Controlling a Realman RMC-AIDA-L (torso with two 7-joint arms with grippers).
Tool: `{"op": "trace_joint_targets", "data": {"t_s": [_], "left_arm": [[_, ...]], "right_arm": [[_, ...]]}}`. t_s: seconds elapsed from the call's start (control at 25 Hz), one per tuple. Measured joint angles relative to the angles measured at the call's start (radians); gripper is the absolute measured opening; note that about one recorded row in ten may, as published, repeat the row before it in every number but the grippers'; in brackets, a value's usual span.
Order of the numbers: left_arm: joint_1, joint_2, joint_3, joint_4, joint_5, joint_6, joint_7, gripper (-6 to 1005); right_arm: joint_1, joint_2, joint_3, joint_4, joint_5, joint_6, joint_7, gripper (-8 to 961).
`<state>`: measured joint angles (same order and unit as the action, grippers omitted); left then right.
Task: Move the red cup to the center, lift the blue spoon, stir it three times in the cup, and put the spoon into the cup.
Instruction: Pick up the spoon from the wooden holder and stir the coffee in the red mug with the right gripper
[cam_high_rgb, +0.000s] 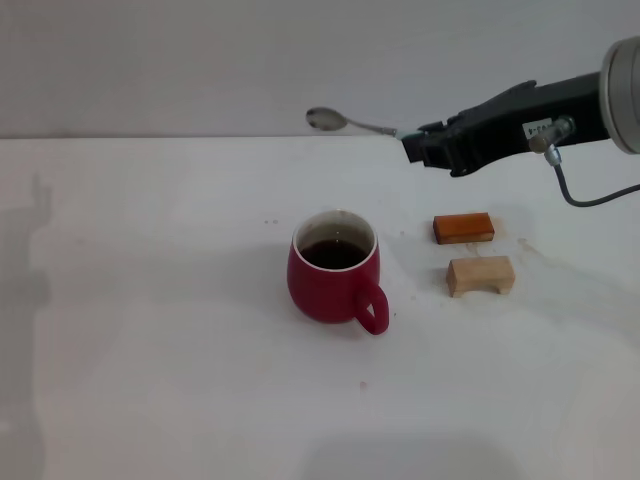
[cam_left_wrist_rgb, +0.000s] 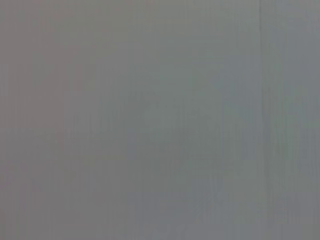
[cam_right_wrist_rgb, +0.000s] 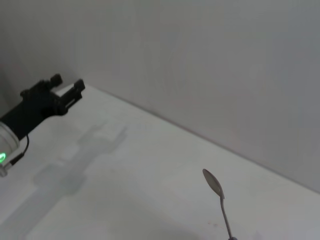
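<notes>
Nearest, mid-table: red cup (cam_high_rgb: 333, 279), bulbous, white inside, dark liquid, handle toward the near right; two wooden blocks to its right. Farther, raised: blue spoon (cam_high_rgb: 345, 122), grey bowl leftward, clamped in right gripper (cam_high_rgb: 412, 145). Left gripper (cam_right_wrist_rgb: 67, 92) far left, wide open.

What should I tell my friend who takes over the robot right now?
Right gripper: shut on the blue spoon, held in the air, beyond and above the red cup.
Left gripper: off to the side, idle above the table.
Cup stands mid-table with dark liquid inside, two wooden blocks to its right.
Done: spoon lifted.
Left: stir, then put the spoon in.
</notes>
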<state>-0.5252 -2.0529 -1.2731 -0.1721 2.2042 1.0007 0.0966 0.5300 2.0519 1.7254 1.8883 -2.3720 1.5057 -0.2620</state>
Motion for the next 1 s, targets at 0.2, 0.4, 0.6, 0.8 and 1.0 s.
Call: {"op": "trace_joint_targets", "data": {"t_s": [0.2, 0.4, 0.6, 0.8, 1.0], "left_arm": [[-0.001, 0.0, 0.0, -0.003, -0.001, -0.002, -0.001, 662], [-0.001, -0.002, 0.0, -0.004, -0.003, -0.004, -0.003, 662], [-0.003, -0.004, 0.0, -0.008, -0.003, -0.005, -0.002, 662], [-0.01, -0.005, 0.0, -0.009, 0.0, -0.002, -0.006, 661], [-0.015, -0.006, 0.0, -0.009, 0.0, 0.0, -0.007, 661]], "right_arm": [[0.076, 0.0, 0.051, -0.079, 0.005, 0.075, -0.058, 136], [0.156, -0.009, 0.133, -0.171, 0.005, 0.143, -0.12, 136], [0.242, -0.036, 0.215, -0.293, 0.005, 0.221, -0.184, 136], [0.306, -0.074, 0.246, -0.422, 0.041, 0.271, -0.232, 136], [0.372, -0.115, 0.265, -0.564, 0.06, 0.281, -0.28, 136]]}}
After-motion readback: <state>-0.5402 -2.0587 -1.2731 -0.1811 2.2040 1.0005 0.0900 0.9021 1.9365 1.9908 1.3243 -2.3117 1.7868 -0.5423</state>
